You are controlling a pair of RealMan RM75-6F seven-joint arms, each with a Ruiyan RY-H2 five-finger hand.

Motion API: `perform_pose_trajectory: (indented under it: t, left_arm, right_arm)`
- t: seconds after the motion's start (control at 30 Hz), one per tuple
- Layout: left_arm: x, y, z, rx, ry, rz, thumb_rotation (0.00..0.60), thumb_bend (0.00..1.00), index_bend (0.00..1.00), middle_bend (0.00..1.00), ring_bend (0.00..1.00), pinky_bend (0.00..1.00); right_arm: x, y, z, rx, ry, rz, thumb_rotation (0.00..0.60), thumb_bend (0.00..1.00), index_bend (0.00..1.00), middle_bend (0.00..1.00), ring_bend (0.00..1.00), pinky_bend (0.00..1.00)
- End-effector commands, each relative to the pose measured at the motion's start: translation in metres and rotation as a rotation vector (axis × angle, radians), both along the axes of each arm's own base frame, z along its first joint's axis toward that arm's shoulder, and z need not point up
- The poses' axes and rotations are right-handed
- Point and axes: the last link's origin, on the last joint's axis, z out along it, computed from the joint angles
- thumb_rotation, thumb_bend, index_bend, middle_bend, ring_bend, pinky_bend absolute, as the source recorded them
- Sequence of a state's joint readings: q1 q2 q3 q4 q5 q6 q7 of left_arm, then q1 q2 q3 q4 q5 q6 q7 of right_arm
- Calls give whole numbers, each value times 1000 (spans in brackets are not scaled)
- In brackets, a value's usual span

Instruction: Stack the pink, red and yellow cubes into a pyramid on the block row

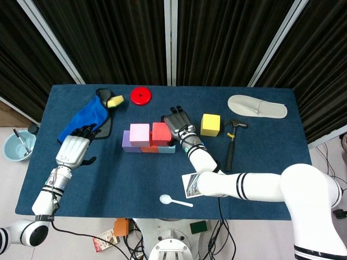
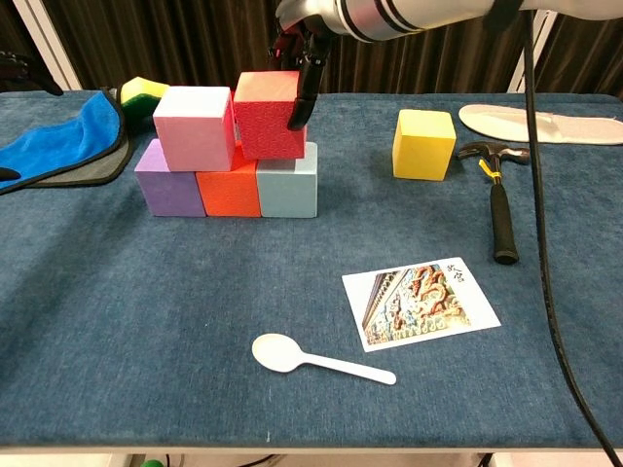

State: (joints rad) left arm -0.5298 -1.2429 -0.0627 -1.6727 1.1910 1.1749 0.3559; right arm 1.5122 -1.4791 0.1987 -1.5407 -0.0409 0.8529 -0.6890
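A row of purple, orange and light-blue blocks (image 2: 230, 179) stands left of centre. The pink cube (image 2: 194, 127) (image 1: 139, 134) rests on its left part. Beside it my right hand (image 1: 176, 122) (image 2: 300, 44) grips the red cube (image 2: 270, 115) (image 1: 160, 133), which sits slightly tilted over the orange and light-blue blocks, touching or just above them. The yellow cube (image 2: 423, 144) (image 1: 210, 124) stands alone on the cloth to the right. My left hand (image 1: 74, 147) hovers empty over the table's left side with fingers apart.
A hammer (image 2: 498, 202) lies right of the yellow cube, a white slipper (image 2: 541, 123) behind it. A picture card (image 2: 420, 302) and white spoon (image 2: 316, 358) lie near the front. Blue cloth (image 2: 60, 139), a yellow sponge (image 1: 114, 101) and red disc (image 1: 141, 96) are at the back left.
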Motion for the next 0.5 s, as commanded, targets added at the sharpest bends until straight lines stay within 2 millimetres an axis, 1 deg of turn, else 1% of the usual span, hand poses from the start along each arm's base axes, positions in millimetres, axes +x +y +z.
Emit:
perform_pose_trajectory:
  t: [0.03, 0.5]
  left_arm:
    - [-1, 0, 0, -1, -1, 1, 595, 158, 162, 71, 108, 208]
    - [-4, -2, 0, -3, -8, -2, 599, 158, 162, 71, 108, 207]
  right_arm:
    - [3, 0, -3, -3, 1, -2, 600, 208, 418, 361, 57, 59]
    - [12, 1, -14, 1, 20, -14, 600, 208, 418, 345, 57, 60]
